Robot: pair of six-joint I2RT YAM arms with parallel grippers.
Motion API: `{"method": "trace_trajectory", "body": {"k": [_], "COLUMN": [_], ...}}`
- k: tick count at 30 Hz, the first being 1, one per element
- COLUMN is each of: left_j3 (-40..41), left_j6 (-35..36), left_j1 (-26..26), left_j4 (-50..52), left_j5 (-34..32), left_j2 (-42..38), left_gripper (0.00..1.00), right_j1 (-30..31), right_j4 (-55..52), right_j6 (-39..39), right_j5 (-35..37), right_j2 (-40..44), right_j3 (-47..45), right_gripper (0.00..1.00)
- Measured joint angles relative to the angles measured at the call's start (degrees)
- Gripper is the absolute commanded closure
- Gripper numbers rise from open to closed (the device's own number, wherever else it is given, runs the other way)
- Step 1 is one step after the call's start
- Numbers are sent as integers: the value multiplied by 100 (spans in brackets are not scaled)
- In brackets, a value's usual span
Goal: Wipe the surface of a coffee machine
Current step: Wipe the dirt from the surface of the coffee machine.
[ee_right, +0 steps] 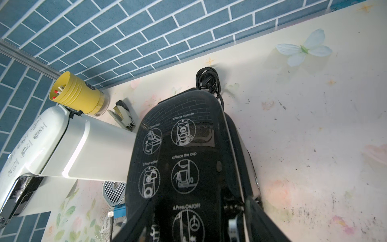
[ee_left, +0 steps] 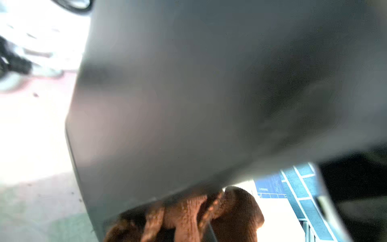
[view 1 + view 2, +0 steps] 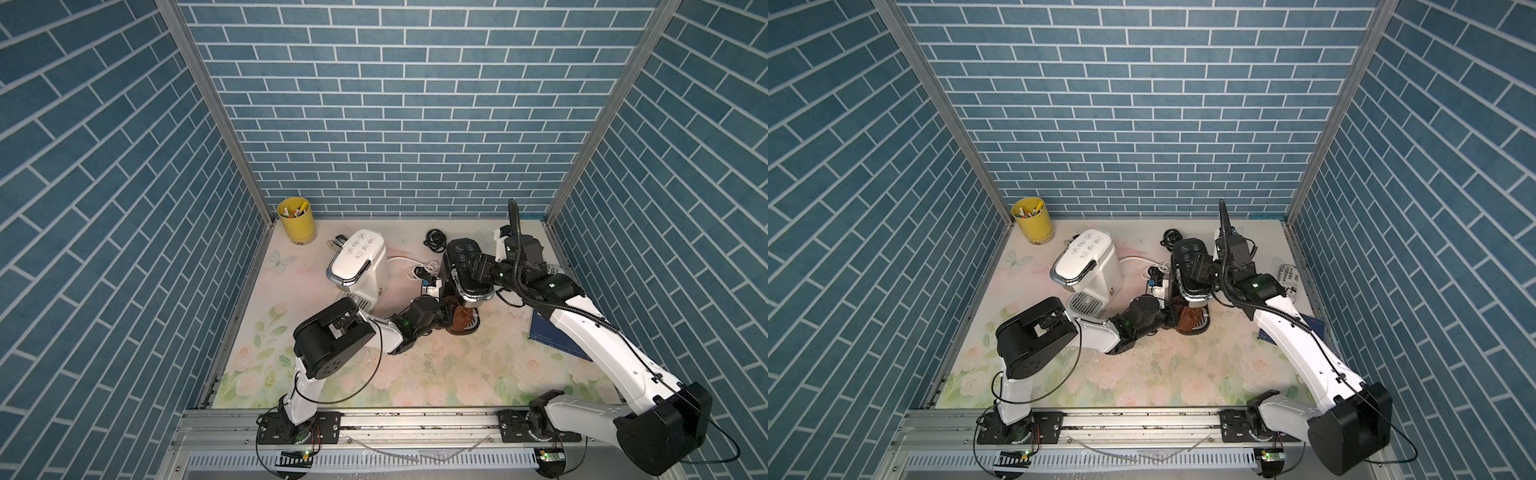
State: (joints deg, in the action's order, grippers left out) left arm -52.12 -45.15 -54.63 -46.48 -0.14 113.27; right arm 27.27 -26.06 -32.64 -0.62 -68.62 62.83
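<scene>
Left gripper [image 3: 448,315] pinches crumpled brown knitted cloth [image 3: 460,319]; cloth lies against the low front of the upright black plastic coffee machine [image 3: 461,252], directly ahead; right gripper [image 3: 473,270] sits astride its lid, clamping unclear; speckled floral tabletop [image 3: 436,374]; white coffee machine [image 3: 361,257] well apart.

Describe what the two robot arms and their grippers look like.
The left arm and right arm both have white links joined by bulky black joint housings. The left gripper and right gripper are black. A ribbed black cable hose arches over the right arm; thin black wires loop beside the left. Small green lights glow near the wrists.
</scene>
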Motion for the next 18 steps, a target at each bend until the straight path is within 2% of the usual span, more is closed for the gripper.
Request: {"method": "trace_trajectory", "body": {"k": [11,18], "left_j3": [212,743], "left_j6": [184,-179], "left_j1": [42,76], "left_j4": [-282,-463], "left_j5": [39,-116], "left_j2": [-372,-612], "left_gripper": [100,100], "right_j1": [-2,-2], "right_j4": [68,-2], "right_j6": [-17,-17], "right_j5": [-11,-11], "right_j2": [42,83], "right_j3": [-70,-70], "right_gripper": [33,33]}}
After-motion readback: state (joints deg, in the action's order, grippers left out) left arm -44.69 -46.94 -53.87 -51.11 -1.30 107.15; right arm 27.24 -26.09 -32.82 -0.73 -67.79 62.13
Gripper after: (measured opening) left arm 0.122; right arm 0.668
